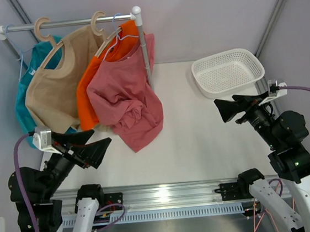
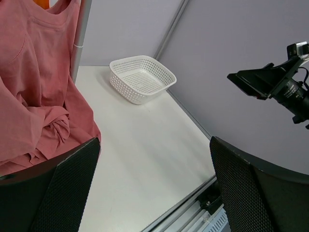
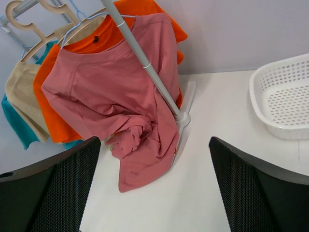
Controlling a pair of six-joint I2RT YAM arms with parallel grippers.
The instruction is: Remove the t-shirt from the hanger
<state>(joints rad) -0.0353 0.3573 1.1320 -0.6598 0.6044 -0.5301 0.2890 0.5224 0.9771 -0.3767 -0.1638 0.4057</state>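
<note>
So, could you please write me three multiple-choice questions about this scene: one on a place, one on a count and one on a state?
1. Where does the white basket stand?
A. On the far right of the table
B. Under the clothes
C. Between the arm bases

2. How many shirts hang on the rack?
A. Two
B. Four
C. Six

3. In what state are the left gripper and the right gripper?
A. Both shut on cloth
B. Left shut, right open
C. Both open, holding nothing

Answers:
1 A, the top view shows it at the far right corner.
2 B, one teal, one beige, one orange and the pink t-shirt.
3 C, each wrist view shows its fingers wide apart with nothing between them.
</note>
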